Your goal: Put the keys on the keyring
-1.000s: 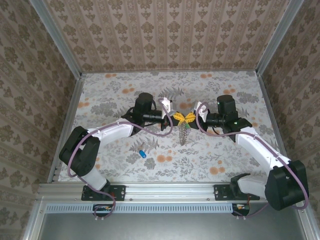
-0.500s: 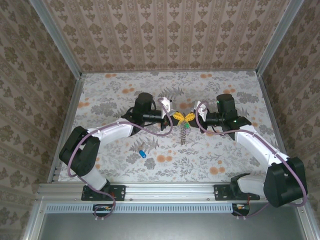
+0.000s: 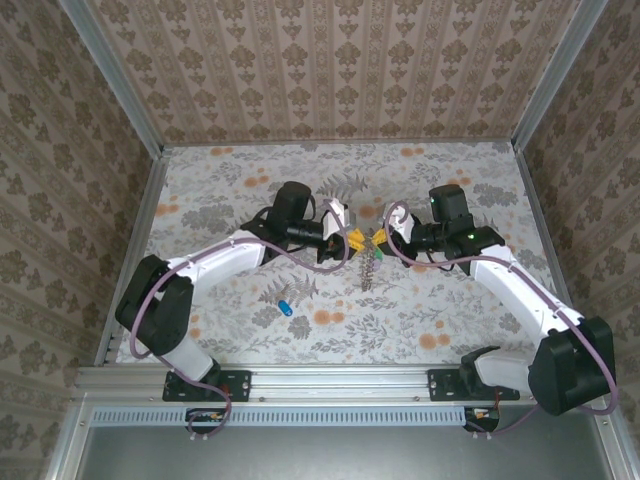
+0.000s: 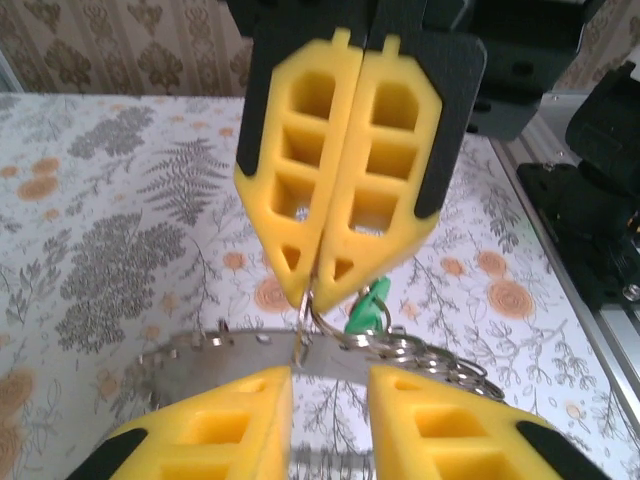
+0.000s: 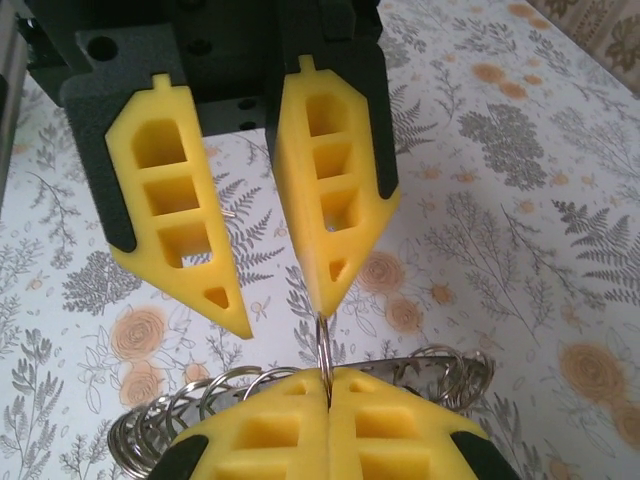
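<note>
Above the middle of the table my two grippers meet tip to tip. The right gripper (image 3: 379, 238) (image 5: 328, 380) is shut on a small wire ring (image 5: 325, 350) that hangs on the keyring (image 4: 220, 355) (image 5: 420, 367), a flat grey metal band carrying several small rings. The left gripper (image 3: 352, 240) (image 4: 330, 375) is open, and one fingertip (image 5: 322, 300) touches the top of that ring. A key with a green head (image 4: 368, 312) (image 3: 371, 252) hangs beside the right gripper's tips (image 4: 312, 290). The bunch (image 3: 368, 272) dangles below. A key with a blue head (image 3: 284, 306) lies on the table at the front left.
The table carries a floral cloth (image 3: 440, 300) and is closed in by patterned walls at the back and both sides. A metal rail (image 3: 330, 380) runs along the near edge by the arm bases.
The left gripper has opened and let go of the ring. The right gripper has shut fully and stays on the ring; both wrists have shifted slightly.
</note>
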Controlling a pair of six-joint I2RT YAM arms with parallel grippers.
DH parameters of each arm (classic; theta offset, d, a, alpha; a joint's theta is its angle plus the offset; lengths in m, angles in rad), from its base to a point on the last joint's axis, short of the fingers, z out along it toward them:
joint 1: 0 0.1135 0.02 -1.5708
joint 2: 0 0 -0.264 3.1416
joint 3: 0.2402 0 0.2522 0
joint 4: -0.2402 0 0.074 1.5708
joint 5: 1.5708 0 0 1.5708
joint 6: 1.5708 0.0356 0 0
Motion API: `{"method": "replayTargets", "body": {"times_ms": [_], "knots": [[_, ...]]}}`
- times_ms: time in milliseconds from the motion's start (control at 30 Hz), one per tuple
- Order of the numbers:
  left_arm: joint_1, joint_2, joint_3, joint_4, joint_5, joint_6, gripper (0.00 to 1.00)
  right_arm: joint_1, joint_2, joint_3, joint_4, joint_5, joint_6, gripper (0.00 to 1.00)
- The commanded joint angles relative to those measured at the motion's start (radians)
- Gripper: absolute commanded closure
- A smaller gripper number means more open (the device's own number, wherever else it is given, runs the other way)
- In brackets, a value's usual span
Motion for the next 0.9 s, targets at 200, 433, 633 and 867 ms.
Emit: {"method": "replayTargets", "body": {"times_ms": [200, 433, 633, 867], "knots": [[-0.016, -0.025, 0.075, -0.125, 0.002, 0.084, 0.68, 0.030, -0.031, 0.065, -0.084, 0.064, -0.053, 1.00], [-0.021, -0.006, 0.090, -0.095, 0.005, 0.071, 0.67, 0.038, -0.029, 0.072, -0.097, 0.055, -0.070, 1.00], [-0.025, 0.011, 0.111, -0.092, 0.000, 0.074, 0.67, 0.041, -0.029, 0.073, -0.095, 0.041, -0.077, 1.00], [-0.037, 0.033, 0.139, -0.146, -0.002, 0.104, 0.68, 0.041, -0.033, 0.072, -0.076, 0.033, -0.067, 1.00]]}}
